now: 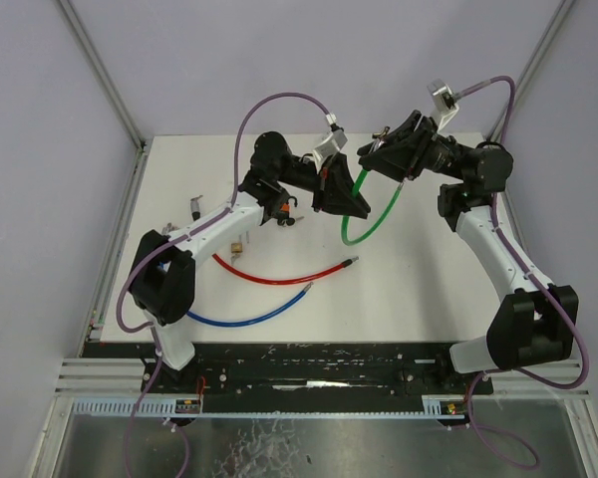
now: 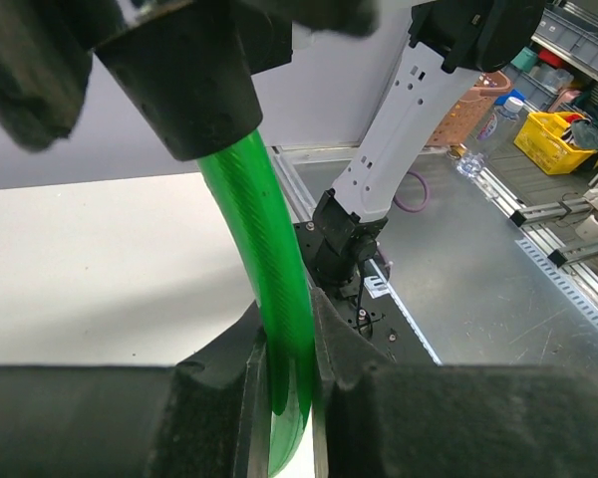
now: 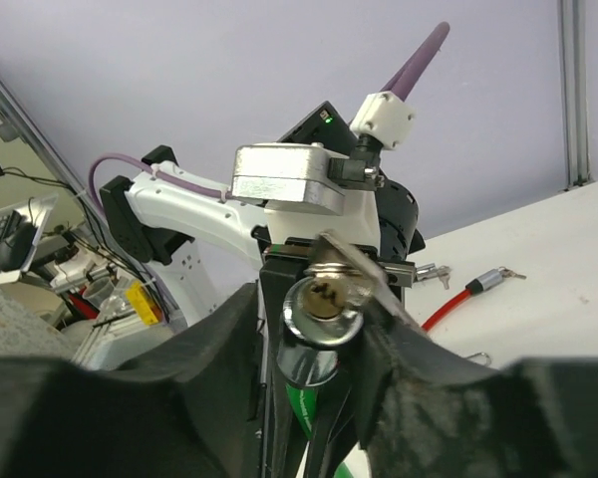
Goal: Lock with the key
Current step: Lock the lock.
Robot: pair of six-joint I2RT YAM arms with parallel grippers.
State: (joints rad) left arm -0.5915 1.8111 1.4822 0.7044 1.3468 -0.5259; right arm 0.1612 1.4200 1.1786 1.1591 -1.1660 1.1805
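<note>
Left gripper (image 2: pixel 289 398): clamped tight on green cable (image 2: pixel 269 249), steadying it aloft for keying.
Lock head (image 3: pixel 319 299): 1 o'clock of table centre, face turned toward right arm.
Key (image 3: pixel 357 271): at lock face; seating unclear.
Right gripper (image 3: pixel 319 339): jaws half apart astride key, not yet pinching.

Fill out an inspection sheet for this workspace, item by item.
Surface: white table, no spills seen.
Job's things: green cable held above the table; lock head at its end, key at its face.
Clutter: red cable and blue cable lying on the table.
Grippers: left claw shut on green cable; right claw straddles lock head, grip unclear.
Cables: purple hose arches over left arm.
Surroundings: pale walls.
</note>
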